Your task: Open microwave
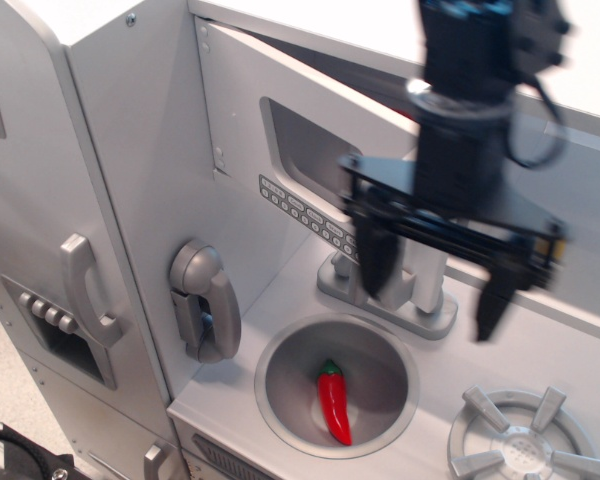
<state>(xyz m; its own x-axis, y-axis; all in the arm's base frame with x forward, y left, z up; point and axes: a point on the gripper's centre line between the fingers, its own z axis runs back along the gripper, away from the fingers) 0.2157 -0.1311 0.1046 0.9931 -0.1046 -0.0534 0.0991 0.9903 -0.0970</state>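
The microwave is a light-grey compartment whose flat door stands swung partly outward from its left hinge. The door has a dark window and a row of small buttons. The lower end of its silver bar handle shows behind my gripper. My gripper is black, motion-blurred and open, hanging in front of the door's free edge above the faucet. Its fingers are spread wide and do not clamp the handle.
A red chili pepper lies in the round sink. A grey faucet stands behind the sink, a toy phone hangs at the left wall, the fridge door handle is far left, and a burner is lower right.
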